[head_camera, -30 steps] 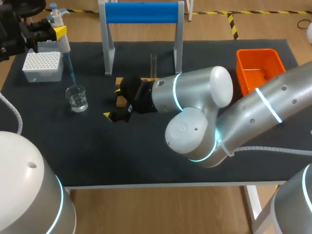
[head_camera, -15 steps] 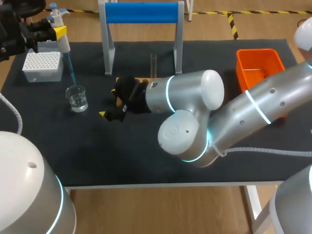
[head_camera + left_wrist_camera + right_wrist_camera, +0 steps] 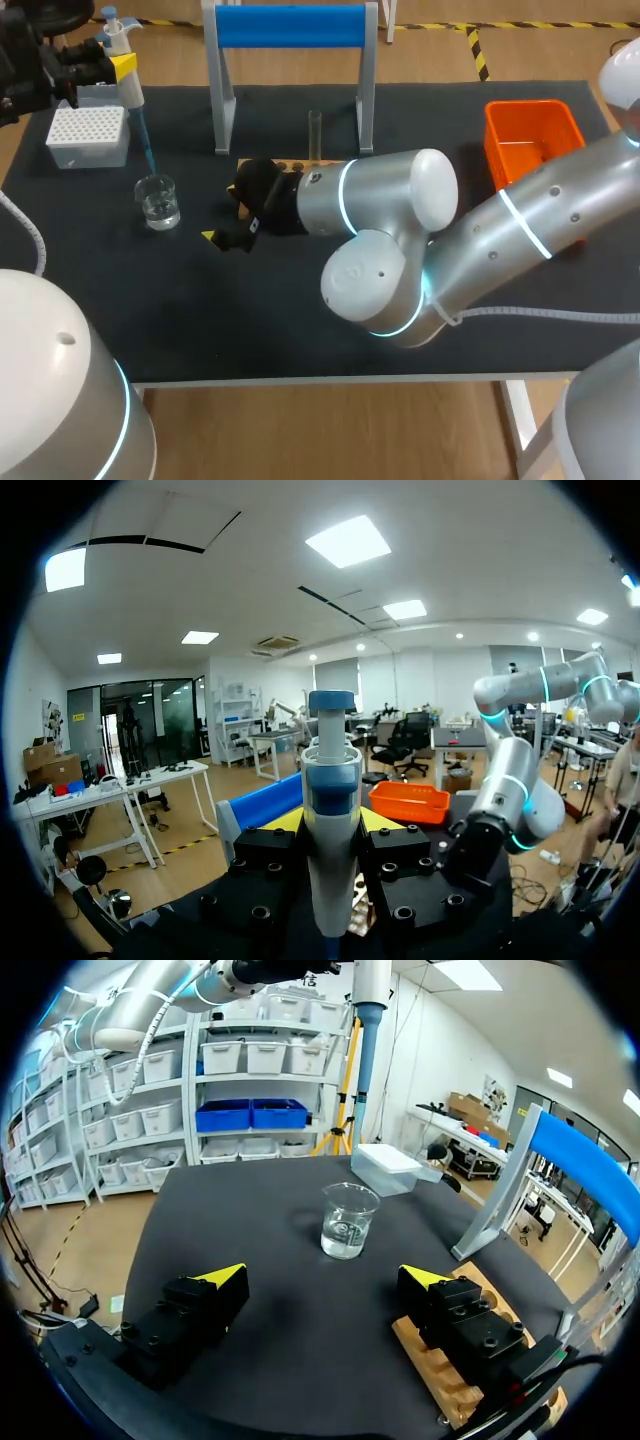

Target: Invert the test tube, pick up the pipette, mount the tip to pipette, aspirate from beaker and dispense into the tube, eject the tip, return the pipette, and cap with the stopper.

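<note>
The pipette (image 3: 125,78) looks light and rigid, though its slim blue tip seems likely to bend. It is best held round its thick body, where the left tool (image 3: 328,832) is clamped on it. Its long axis is near upright, tip down, close over the beaker (image 3: 158,200). The right tool (image 3: 322,1276), fingers apart and empty, sits low over the bench (image 3: 300,310) near the beaker.

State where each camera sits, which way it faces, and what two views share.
Head view: above, behind, looking down on the table; left arm and right arm show.
Left wrist view: looks out along the pipette in the left gripper; right arm beyond.
Right wrist view: faces the beaker past the open right gripper.
Shared: beaker, in head and right wrist views.
</note>
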`<state>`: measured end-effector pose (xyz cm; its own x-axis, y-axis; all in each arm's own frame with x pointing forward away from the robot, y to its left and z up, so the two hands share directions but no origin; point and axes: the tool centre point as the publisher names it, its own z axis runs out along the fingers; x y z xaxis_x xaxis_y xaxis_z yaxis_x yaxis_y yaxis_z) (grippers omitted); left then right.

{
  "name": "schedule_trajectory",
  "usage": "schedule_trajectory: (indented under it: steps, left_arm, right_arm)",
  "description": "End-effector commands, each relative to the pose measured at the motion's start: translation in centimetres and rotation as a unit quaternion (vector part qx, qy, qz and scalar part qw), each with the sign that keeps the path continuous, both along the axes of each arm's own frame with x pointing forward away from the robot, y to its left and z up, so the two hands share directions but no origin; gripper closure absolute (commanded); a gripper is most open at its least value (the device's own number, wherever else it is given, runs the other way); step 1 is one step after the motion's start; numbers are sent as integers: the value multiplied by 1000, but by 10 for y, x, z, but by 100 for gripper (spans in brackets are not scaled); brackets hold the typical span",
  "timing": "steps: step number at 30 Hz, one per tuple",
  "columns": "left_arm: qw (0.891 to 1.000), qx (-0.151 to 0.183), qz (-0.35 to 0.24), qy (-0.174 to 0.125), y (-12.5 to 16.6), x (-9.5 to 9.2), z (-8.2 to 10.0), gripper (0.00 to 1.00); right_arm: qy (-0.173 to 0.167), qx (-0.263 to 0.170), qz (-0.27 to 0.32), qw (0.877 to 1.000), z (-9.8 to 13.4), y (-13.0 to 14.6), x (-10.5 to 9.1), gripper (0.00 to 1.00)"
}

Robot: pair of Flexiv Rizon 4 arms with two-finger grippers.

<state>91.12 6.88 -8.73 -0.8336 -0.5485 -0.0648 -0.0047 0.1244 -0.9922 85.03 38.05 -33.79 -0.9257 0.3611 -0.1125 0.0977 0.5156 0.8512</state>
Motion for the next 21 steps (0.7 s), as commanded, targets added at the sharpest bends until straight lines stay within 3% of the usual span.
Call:
schedule_trajectory:
  steps: [1, 21]
  left_arm:
    - [1000, 0, 2, -1, -1, 0, 0, 100]
    - [1000, 0, 2, 1, -1, 1, -4, 100]
  right_arm:
    - [0, 0, 0, 1000, -1, 0, 0, 0]
    - [0, 0, 0, 1000, -1, 0, 0, 0]
